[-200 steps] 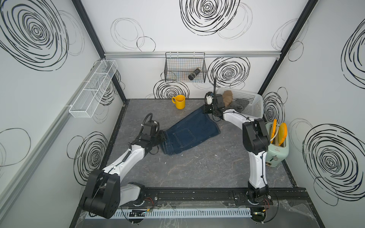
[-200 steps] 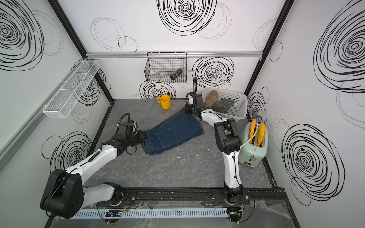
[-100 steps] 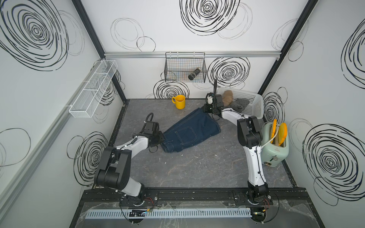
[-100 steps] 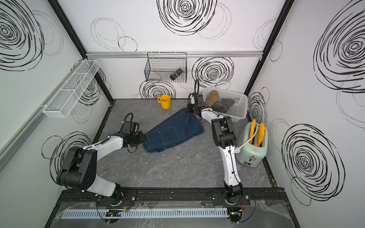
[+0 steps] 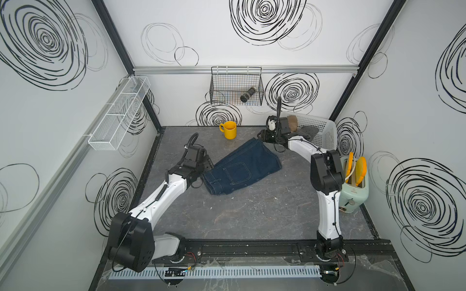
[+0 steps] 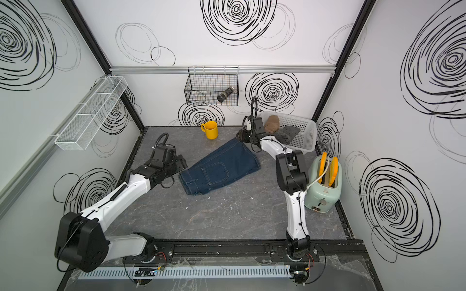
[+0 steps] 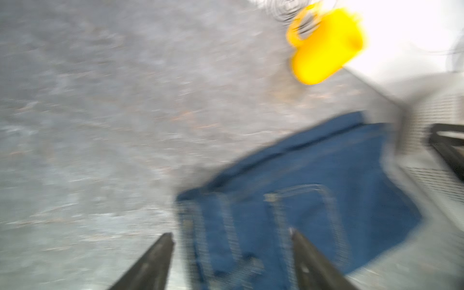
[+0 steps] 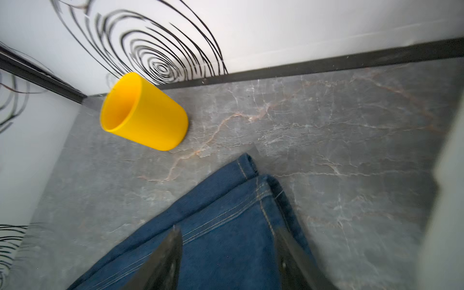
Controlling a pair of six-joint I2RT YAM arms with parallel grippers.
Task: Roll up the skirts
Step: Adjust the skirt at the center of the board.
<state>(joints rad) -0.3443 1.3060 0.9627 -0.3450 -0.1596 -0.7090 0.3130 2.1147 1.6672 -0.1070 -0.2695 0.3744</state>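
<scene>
The dark blue denim skirt [image 5: 242, 168] [image 6: 219, 168] lies spread flat mid-table, pocket up. My left gripper [image 5: 208, 165] [image 7: 231, 236] is open at its waistband end, with the fingers straddling the cloth edge [image 7: 313, 200]. My right gripper [image 5: 261, 136] [image 8: 227, 231] is open over the far hem corner [image 8: 226, 238] and grips nothing. A tan skirt [image 5: 292, 123] and a dark grey dotted skirt [image 5: 307, 132] lie bundled in the white basket [image 5: 325, 131] at the back right.
A yellow mug [image 5: 230, 130] [image 8: 145, 113] stands near the back wall, close to the hem. A mint toaster [image 5: 354, 185] stands on the right. A black wire basket [image 5: 235, 87] hangs on the back wall and a white wire shelf [image 5: 118, 114] on the left wall.
Both grippers have gone from shut to open and let go of the denim skirt, which now rests flat. The left arm has shifted a little toward the back.
</scene>
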